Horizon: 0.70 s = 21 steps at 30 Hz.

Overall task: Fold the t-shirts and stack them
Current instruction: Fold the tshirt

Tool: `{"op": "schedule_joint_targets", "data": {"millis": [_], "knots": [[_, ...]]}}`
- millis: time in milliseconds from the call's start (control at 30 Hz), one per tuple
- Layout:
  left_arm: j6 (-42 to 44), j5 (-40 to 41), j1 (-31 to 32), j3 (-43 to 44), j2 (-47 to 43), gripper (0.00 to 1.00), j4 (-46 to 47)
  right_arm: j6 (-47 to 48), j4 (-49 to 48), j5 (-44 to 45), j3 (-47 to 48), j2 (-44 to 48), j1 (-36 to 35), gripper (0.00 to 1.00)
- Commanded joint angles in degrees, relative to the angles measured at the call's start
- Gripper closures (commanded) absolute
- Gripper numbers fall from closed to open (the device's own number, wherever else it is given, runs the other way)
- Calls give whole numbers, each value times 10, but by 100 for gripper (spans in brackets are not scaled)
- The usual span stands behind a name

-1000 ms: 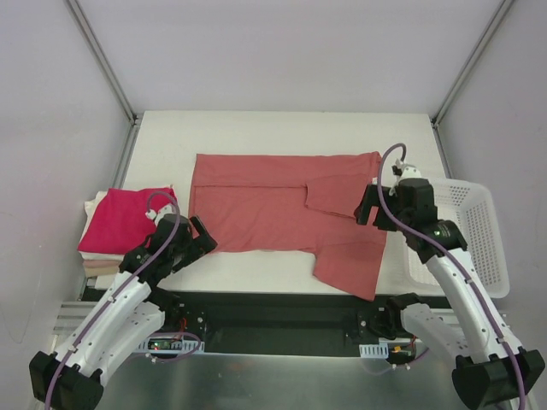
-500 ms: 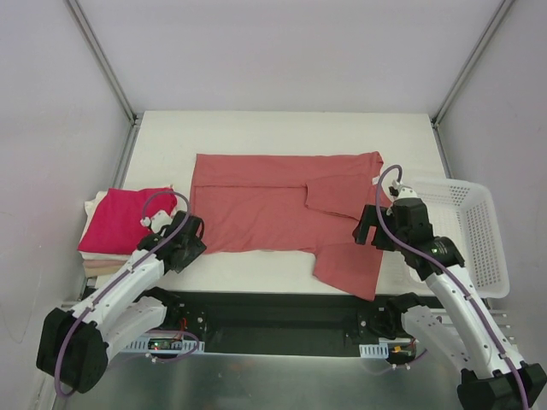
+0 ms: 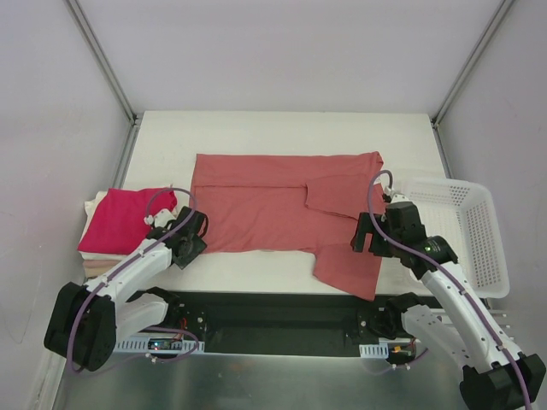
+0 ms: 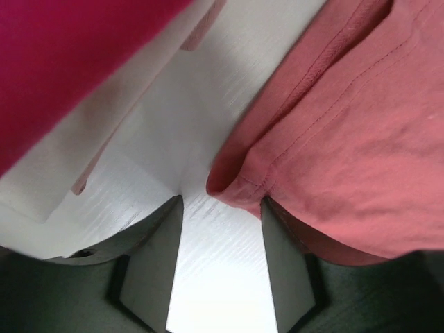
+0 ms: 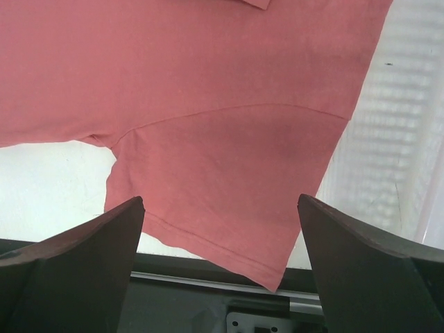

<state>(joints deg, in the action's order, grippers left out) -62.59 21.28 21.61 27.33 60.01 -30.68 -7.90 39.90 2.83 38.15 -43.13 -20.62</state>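
Note:
A salmon t-shirt (image 3: pixel 273 209) lies spread flat across the table, one sleeve folded in and the near right sleeve (image 5: pixel 229 173) hanging toward the front edge. At the left a magenta folded t-shirt (image 3: pixel 124 218) tops a stack of cream folded ones (image 3: pixel 96 266). My left gripper (image 3: pixel 195 237) sits low at the salmon shirt's near left corner (image 4: pixel 232 182). Its jaws are half closed with the shirt's corner between their tips, and the right finger is over the hem. My right gripper (image 3: pixel 363 235) hovers wide open above the near right sleeve (image 5: pixel 220 201).
A white mesh basket (image 3: pixel 466 231) stands at the right edge, right next to the right arm; its wall (image 5: pixel 395 139) shows beside the sleeve. The folded stack (image 4: pixel 62 62) lies close to the left gripper's left side. The table's front rail (image 3: pixel 273 299) runs just below both grippers.
The left gripper slid in to the shirt's near left corner and its jaws narrowed from wide open. The right gripper moved down toward the near sleeve, still wide open.

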Motion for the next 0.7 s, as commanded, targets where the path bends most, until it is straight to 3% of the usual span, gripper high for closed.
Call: {"op": "schedule_joint_targets", "data": {"millis": [0, 267, 400, 667], "knots": [[0, 12, -13, -2, -8, 55, 22, 3, 11, 12, 1, 2, -7, 3], [13, 8, -14, -12, -72, 57, 33, 12, 12, 23, 0, -22, -8, 3], [14, 11, -23, -20, -62, 56, 41, 11, 4, 27, -1, -34, -8, 3], [19, -10, -35, -24, 2, 70, 66, -2, 18, 31, 3, -68, -10, 3]]}}
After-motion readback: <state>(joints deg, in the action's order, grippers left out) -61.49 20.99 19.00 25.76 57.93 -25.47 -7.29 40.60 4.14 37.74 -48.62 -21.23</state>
